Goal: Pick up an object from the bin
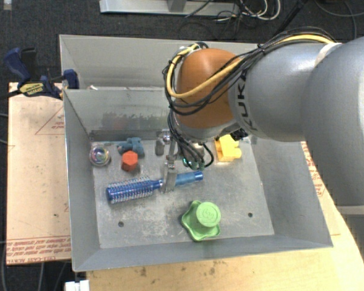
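Blue plastic hairbrush with a bristled head [136, 190] lies on the grey metal bin floor [242, 187] directly beneath the robot's pincer [170, 183], long axis crosswise, head leftward, handle rightward; pincer width cannot be told.

A thick silver-grey arm [303, 96] at the frame's right carries black lettering [241, 106], a rounded orange wrist cover [203, 90] and looping black and yellow cables [171, 80].
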`<state>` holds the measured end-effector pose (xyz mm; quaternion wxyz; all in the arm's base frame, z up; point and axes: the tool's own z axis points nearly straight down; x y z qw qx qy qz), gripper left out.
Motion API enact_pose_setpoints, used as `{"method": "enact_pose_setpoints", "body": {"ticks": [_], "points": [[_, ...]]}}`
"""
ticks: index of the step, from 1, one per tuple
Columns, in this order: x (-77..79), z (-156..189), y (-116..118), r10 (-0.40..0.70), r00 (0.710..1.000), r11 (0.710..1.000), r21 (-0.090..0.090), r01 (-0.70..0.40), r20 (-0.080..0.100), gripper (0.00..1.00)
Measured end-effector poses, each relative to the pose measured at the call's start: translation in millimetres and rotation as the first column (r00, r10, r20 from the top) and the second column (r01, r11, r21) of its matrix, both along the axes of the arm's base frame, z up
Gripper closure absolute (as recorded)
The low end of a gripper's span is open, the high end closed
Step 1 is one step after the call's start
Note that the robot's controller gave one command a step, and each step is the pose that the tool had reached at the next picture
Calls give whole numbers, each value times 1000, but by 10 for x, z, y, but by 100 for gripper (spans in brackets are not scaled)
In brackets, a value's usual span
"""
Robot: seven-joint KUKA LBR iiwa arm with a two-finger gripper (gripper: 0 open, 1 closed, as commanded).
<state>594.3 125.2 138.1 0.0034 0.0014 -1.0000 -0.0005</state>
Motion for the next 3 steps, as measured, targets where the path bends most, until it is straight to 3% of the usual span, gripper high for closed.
{"method": "enact_pose_setpoints", "body": {"ticks": [1,2,3], "points": [[26,-723,210,95,995,995,0,-95,2,0],[49,-676,200,92,996,996,0,-92,9,100],[-261,808,561,125,992,992,2,-125,15,100]]}}
